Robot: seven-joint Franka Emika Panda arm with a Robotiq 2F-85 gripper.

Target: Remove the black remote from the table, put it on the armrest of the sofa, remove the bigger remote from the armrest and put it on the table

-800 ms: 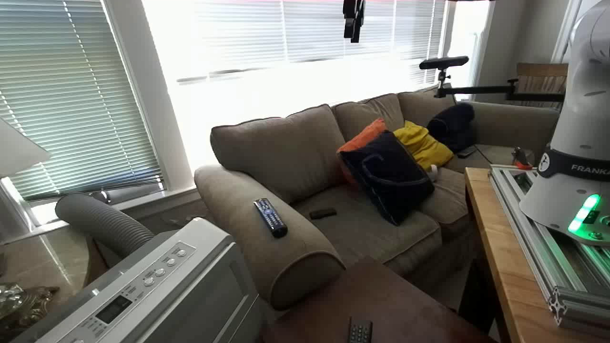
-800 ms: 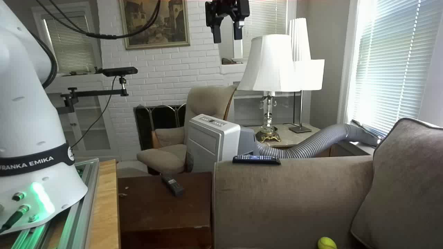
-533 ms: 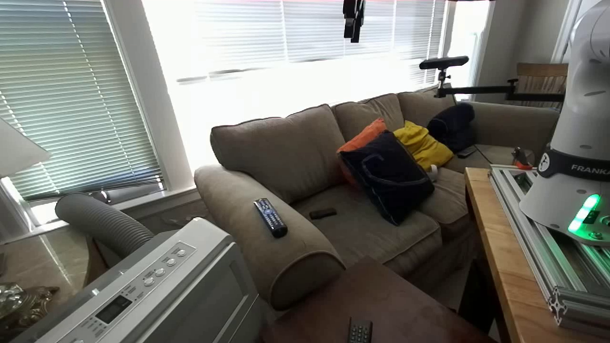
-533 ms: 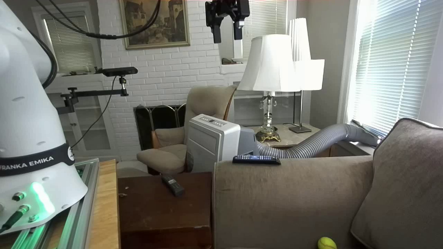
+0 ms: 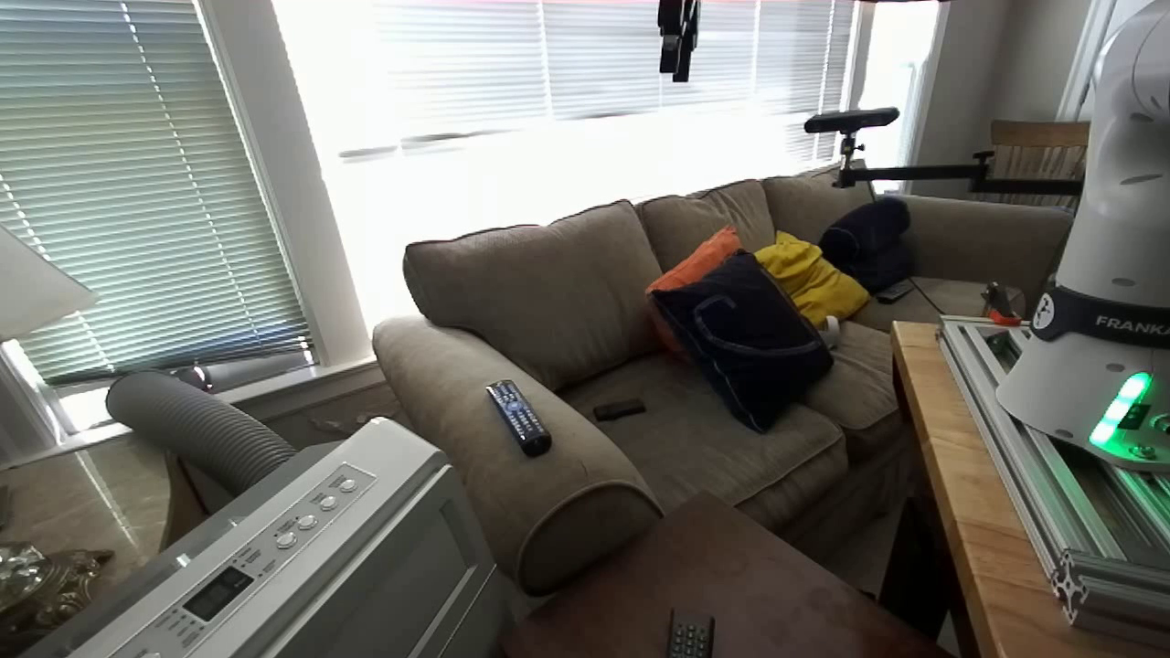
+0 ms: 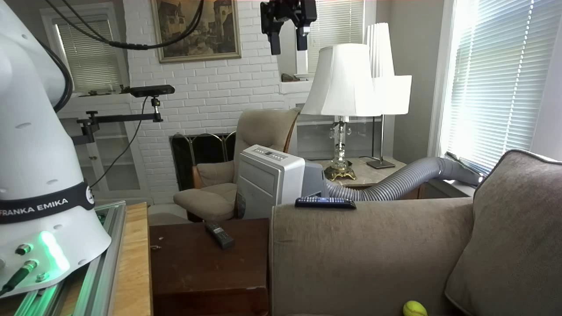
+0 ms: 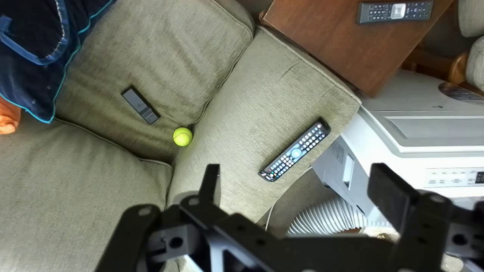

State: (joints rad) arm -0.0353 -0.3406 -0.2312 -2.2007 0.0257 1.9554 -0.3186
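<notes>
The black remote (image 5: 689, 635) lies on the dark brown table (image 5: 759, 576); it also shows in an exterior view (image 6: 218, 235) and in the wrist view (image 7: 395, 11), with small buttons and a pale centre pad. The bigger remote (image 5: 518, 418) lies on the armrest (image 5: 585, 489) of the grey-tan sofa (image 5: 521, 283). In the wrist view this remote (image 7: 295, 151) lies slantwise, with rows of light buttons. My gripper (image 6: 288, 48) hangs high above the armrest, touching nothing. In the wrist view its fingers (image 7: 295, 172) are wide apart with nothing between them.
A small plain black bar (image 7: 140, 104) and a tennis ball (image 7: 182, 136) lie on the sofa seat. A portable air conditioner (image 6: 268, 175) with a hose (image 6: 395, 180) stands beside the armrest. Cushions (image 5: 740, 338) lie farther along. A camera on an arm (image 5: 850, 121) juts out.
</notes>
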